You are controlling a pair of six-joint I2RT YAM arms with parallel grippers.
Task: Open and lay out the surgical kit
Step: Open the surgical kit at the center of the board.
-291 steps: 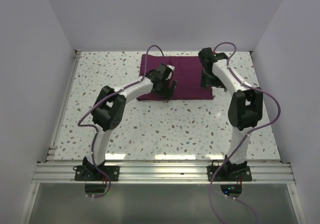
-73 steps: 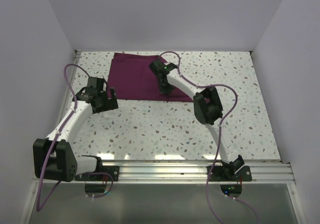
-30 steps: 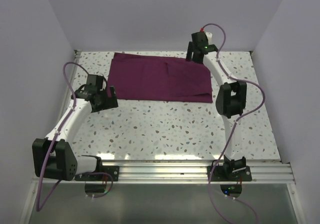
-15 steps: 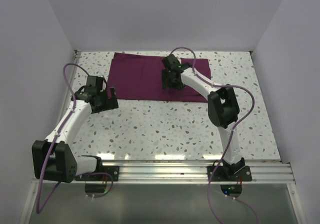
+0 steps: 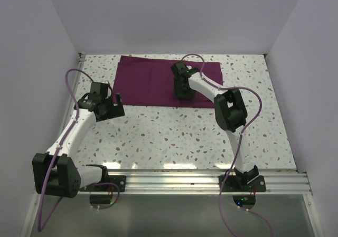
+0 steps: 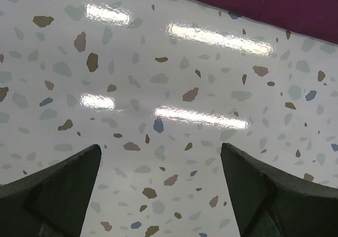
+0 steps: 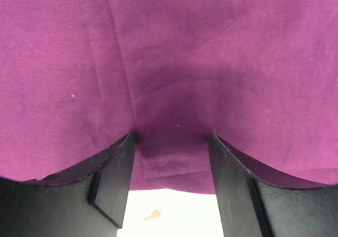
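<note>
My left tool hangs over the bare speckled worktop, left of centre in the overhead view. Its fingers are spread wide with nothing between them. In my left wrist view the two dark fingertips sit at the bottom corners with only terrazzo between them. The edge of the purple cloth wrap crosses the upper right corner, apart from the tool.

The purple cloth wrap lies spread flat across the upper middle of the overhead frame. My right tool is down on its right half, near the cloth's lower edge. In my right wrist view its fingers stand well apart, and the cloth fills the gap between them. A shadowed patch lies there and a crease runs down from the top of the frame. I cannot tell whether the tips pinch any fabric. A strip of pale worktop shows below the cloth's hem at the bottom of that frame.
</note>
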